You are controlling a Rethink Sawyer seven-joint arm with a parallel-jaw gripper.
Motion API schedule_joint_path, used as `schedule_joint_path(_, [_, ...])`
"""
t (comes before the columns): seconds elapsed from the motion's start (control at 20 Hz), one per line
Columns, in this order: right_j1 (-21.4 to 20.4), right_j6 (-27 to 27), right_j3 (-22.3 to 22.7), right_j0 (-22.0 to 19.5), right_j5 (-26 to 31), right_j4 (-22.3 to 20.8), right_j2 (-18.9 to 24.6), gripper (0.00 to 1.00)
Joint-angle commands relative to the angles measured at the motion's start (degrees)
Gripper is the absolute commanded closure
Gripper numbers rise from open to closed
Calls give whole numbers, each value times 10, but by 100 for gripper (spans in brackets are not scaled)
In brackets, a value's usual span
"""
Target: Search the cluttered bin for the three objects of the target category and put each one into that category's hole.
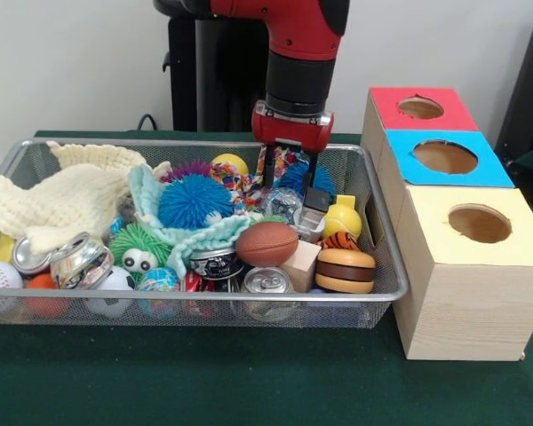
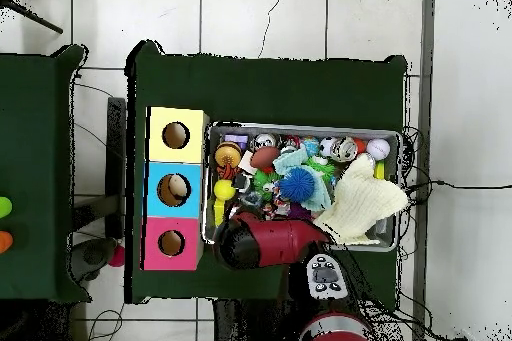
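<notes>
The wire mesh bin point(image 1: 384, 232) stands on the green table, full of mixed objects. It also shows in the overhead view point(image 2: 300, 126). My gripper point(image 1: 292, 191) reaches down into the bin's back right part. Its fingers point(image 1: 315, 197) stand apart, over a crumpled clear item point(image 1: 282, 204) and beside a yellow ball. The blue-topped box's hole point(image 1: 445, 157) lies right of the bin, between the red and yellow boxes. In the overhead view this hole point(image 2: 177, 189) shows something tan inside. There my arm point(image 2: 265, 240) hides the gripper.
Bin contents include a blue spiky ball point(image 1: 194, 201), a brown football point(image 1: 266, 243), a wooden block point(image 1: 300, 264), a can point(image 1: 267, 282), a crushed can point(image 1: 75, 259), a baseball point(image 1: 0, 277) and a cream knitted cloth point(image 1: 67, 200). The red box's hole point(image 1: 420, 107) and the yellow box's hole point(image 1: 480, 224) flank the blue one.
</notes>
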Motion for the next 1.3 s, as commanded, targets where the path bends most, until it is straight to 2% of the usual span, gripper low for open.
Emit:
schedule_joint_path(0.05, [19, 0, -38, -7, 26, -33, 18, 0])
schedule_joint_path(0.2, [19, 1, -39, -7, 29, -36, 18, 0])
schedule_joint_path(0.4, [31, 22, -42, -7, -2, -34, 16, 0])
schedule_joint_path(0.8, [42, 36, -45, -1, -27, -31, 6, 0])
schedule_joint_path(1.05, [73, 55, -55, 6, -76, -28, -11, 0])
schedule_joint_path(1.3, [85, 50, -60, 7, -87, -25, -15, 0])
